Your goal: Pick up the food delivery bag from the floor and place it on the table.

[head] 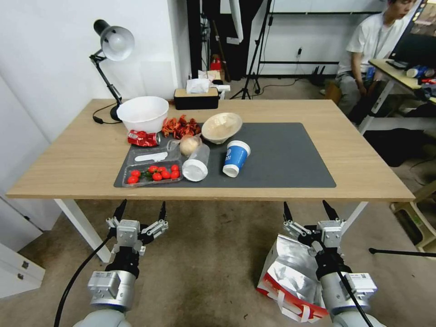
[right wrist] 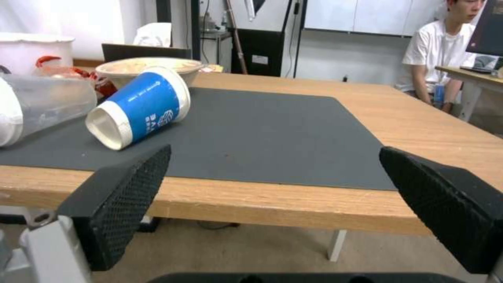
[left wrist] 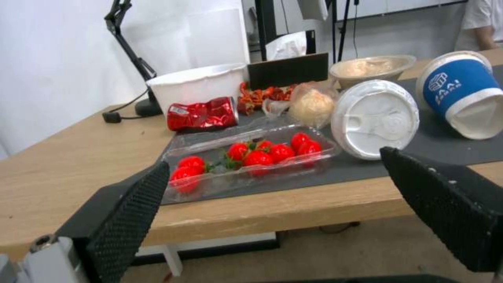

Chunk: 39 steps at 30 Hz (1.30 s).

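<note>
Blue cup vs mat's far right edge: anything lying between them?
Nothing. Past the blue cup, lying on its side, the dark mat runs bare to its right edge, in both the right wrist and head views.

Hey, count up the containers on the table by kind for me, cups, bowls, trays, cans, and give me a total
Cups: 2, the blue paper cup and the clear lidded cup, both on their sides
Bowls: 2, the white bowl and the beige bowl
Trays: 1, the clear tomato tray
Cans: 1, the crushed red can
Total: 6
</note>
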Tool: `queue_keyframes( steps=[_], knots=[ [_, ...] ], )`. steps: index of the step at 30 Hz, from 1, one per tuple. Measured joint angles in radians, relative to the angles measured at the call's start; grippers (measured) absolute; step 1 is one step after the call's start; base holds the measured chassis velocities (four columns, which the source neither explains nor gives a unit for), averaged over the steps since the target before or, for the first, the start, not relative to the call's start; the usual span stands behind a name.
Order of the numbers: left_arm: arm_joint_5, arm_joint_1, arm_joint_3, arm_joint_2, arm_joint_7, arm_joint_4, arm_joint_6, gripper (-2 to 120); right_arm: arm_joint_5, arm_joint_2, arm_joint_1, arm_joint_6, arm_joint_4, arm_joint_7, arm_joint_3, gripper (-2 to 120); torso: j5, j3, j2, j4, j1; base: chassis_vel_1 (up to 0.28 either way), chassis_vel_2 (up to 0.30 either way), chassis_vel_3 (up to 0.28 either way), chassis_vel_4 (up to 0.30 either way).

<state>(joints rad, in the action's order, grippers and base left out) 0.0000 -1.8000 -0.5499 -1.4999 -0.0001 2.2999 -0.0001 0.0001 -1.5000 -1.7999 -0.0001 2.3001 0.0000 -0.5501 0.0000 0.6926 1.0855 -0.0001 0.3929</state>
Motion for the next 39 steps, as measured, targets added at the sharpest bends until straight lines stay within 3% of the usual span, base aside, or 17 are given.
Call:
queue_keyframes(
  steps=[15, 20, 24, 26, 27, 29, 33, 36, 39],
  knots=[
    [-0.007, 0.000, 0.004, 0.000, -0.008, 0.003, 0.007, 100, 0.003, 0.001, 0.001, -0.009, 0.000, 0.000, -0.001, 100, 0.0000, 0.000, 0.000, 0.0000, 0.000, 0.000, 0.000, 0.000, 0.000],
    [-0.077, 0.001, 0.053, 0.004, -0.079, 0.039, 0.082, 100, 0.017, 0.005, 0.007, -0.040, 0.007, -0.004, -0.005, 100, 0.0003, 0.000, 0.000, -0.0001, 0.000, 0.000, 0.000, 0.000, 0.000],
    [-0.179, 0.003, 0.122, 0.011, -0.181, 0.090, 0.191, 100, 0.026, 0.007, 0.010, -0.057, 0.012, -0.006, -0.008, 100, 0.0006, 0.000, 0.000, -0.0001, 0.000, 0.000, 0.000, 0.000, 0.000],
    [-0.279, 0.006, 0.191, 0.017, -0.282, 0.141, 0.299, 100, 0.072, 0.020, 0.029, -0.139, 0.034, -0.020, -0.023, 100, 0.0001, 0.000, 0.000, 0.0000, 0.000, 0.000, 0.000, 0.000, 0.000],
    [-0.279, 0.006, 0.191, 0.017, -0.282, 0.141, 0.299, 100, 0.072, 0.020, 0.029, -0.139, 0.034, -0.020, -0.023, 100, 0.0001, 0.000, 0.000, 0.0000, 0.000, 0.000, 0.000, 0.000, 0.000],
    [-0.293, 0.006, 0.200, 0.017, -0.297, 0.148, 0.315, 100, 0.122, 0.034, 0.050, -0.231, 0.059, -0.036, -0.041, 100, 0.0001, 0.000, 0.000, 0.0000, 0.000, 0.000, 0.000, 0.000, 0.000],
    [-0.295, 0.006, 0.201, 0.017, -0.298, 0.148, 0.315, 100, 0.182, 0.051, 0.077, -0.331, 0.088, -0.054, -0.062, 100, 0.0000, 0.000, 0.000, 0.0000, 0.000, 0.000, 0.000, 0.000, 0.000],
    [-0.298, 0.006, 0.203, 0.017, -0.300, 0.148, 0.314, 100, 0.193, 0.055, 0.087, -0.337, 0.089, -0.054, -0.067, 100, 0.0000, 0.000, 0.000, 0.0001, 0.000, 0.000, 0.000, 0.000, 0.000],
    [-0.299, -0.003, 0.205, 0.007, -0.269, 0.112, 0.192, 100, 0.195, 0.054, 0.090, -0.334, 0.089, -0.054, -0.067, 100, -0.0001, 0.000, 0.000, 0.0000, 0.000, 0.000, 0.000, 0.000, 0.000]
  ],
)
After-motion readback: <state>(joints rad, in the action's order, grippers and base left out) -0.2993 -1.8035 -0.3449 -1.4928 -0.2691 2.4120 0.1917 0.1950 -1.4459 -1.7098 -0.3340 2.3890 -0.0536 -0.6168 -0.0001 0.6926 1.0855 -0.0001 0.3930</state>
